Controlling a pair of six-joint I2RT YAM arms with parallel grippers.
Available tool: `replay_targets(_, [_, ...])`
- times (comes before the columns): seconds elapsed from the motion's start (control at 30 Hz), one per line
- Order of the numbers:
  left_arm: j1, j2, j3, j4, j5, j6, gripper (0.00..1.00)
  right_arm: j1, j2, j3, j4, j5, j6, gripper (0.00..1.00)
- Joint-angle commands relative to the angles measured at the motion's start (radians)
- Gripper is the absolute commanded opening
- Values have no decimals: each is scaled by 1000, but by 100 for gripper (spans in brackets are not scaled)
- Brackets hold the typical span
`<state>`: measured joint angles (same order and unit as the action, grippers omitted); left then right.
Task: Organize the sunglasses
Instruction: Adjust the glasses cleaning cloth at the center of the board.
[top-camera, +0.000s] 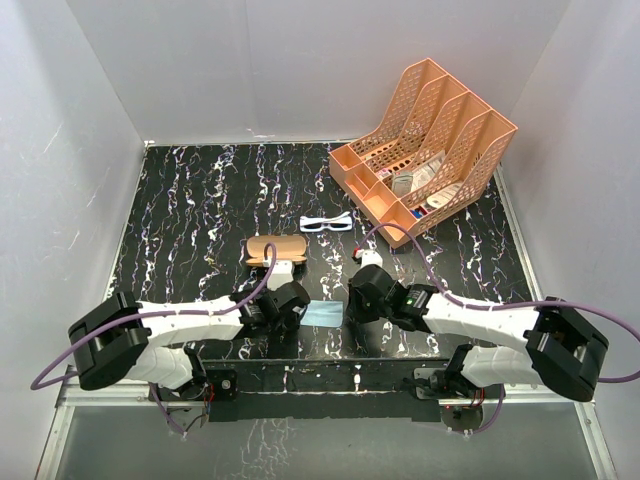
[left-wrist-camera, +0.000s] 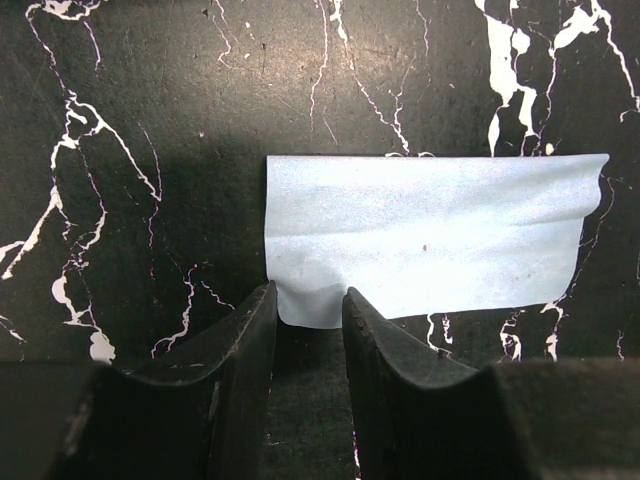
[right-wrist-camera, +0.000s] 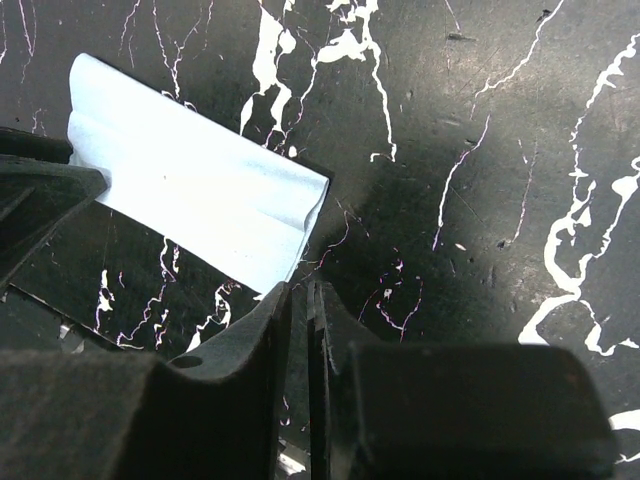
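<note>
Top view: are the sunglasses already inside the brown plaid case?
No, the sunglasses lie out on the table beside the brown case, not touching it.

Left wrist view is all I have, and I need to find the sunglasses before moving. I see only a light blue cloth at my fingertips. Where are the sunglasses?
Observer: The sunglasses lie farther out on the table, just past and to the right of the brown case, with neither gripper on them.
Operator: Anything beside them?
Observer: An orange desk organizer stands to their right, in the table's far right corner.
Operator: Where is the right gripper?
Observer: The right gripper is low at the right end of the light blue cloth, its jaws nearly together.
</note>
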<state>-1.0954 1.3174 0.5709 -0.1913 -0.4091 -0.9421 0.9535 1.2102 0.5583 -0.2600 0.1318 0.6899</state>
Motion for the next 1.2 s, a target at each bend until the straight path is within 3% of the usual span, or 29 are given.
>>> replay_targets(0.0, [-1,22,13,-64,16,2,30,4,-34,-19,40,14,6,12])
replay_targets(0.4, [-1,46,26,-77,22,10,13,4,-36,-38,56,8,9,12])
replay_targets(0.57, [-1,46,23,-66,31,17,0,4,-35,-37,54,8,9,12])
replay_targets(1.17, [-3,69,133,-139,-55,106,0,4,-13,-49,81,-12,19,12])
